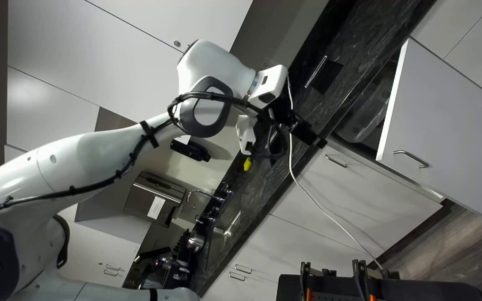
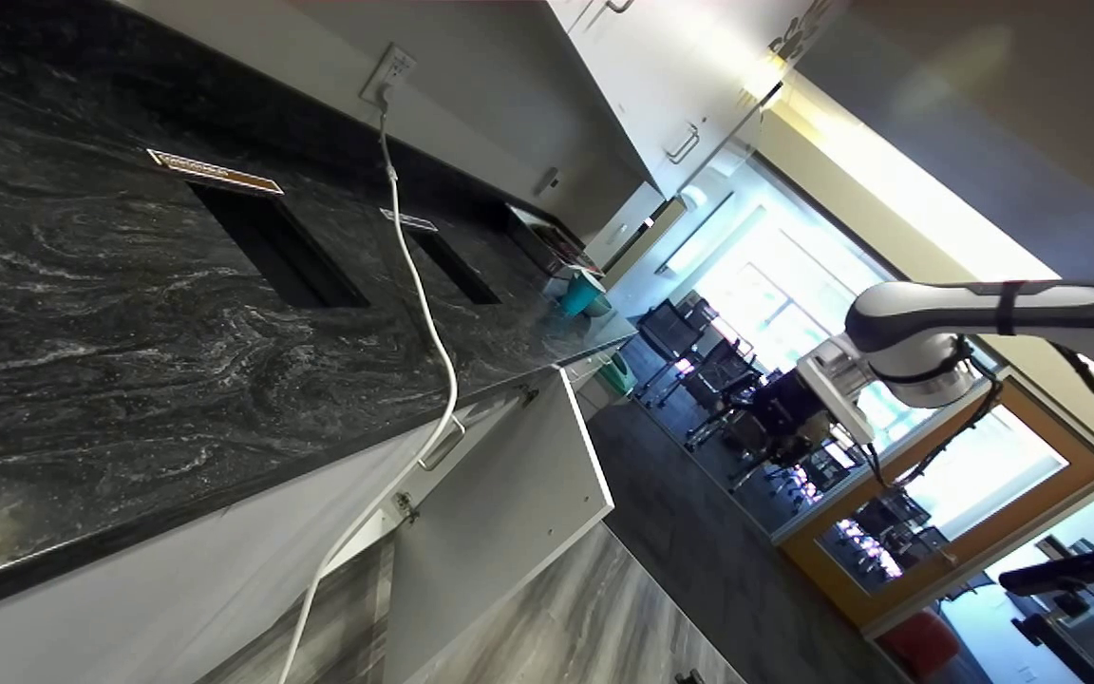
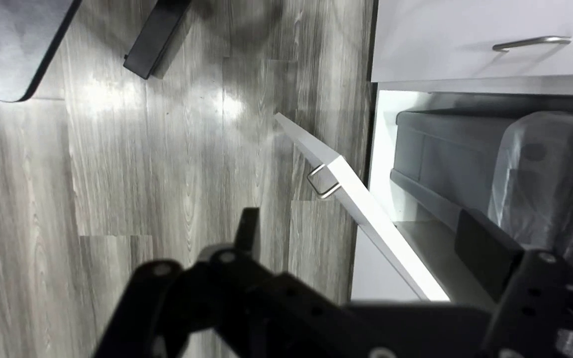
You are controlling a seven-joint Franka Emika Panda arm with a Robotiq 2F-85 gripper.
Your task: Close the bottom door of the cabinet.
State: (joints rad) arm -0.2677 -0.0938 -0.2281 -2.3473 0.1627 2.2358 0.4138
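The bottom door [image 1: 446,138] is a plain white panel with one bar handle. It stands partly open from the white cabinet [image 1: 341,196]. In an exterior view its grey inner face [image 2: 499,522] and hinges show. In the wrist view its bright edge [image 3: 381,223] runs diagonally, handle outward, opening beside it. My gripper [image 1: 298,151] is open and empty, near the countertop edge. In the wrist view the open fingers [image 3: 361,221] stand on either side of the door's edge, which appears lower and apart from them. In an exterior view the gripper [image 2: 789,437] is dark and unclear.
A grey bin with a clear liner [image 3: 530,164] stands inside the cabinet. A white cable [image 1: 316,200] hangs over the dark countertop [image 1: 358,54]. A grey table corner [image 3: 13,44] and a black bar [image 3: 157,40] are above the wood floor [image 3: 117,164].
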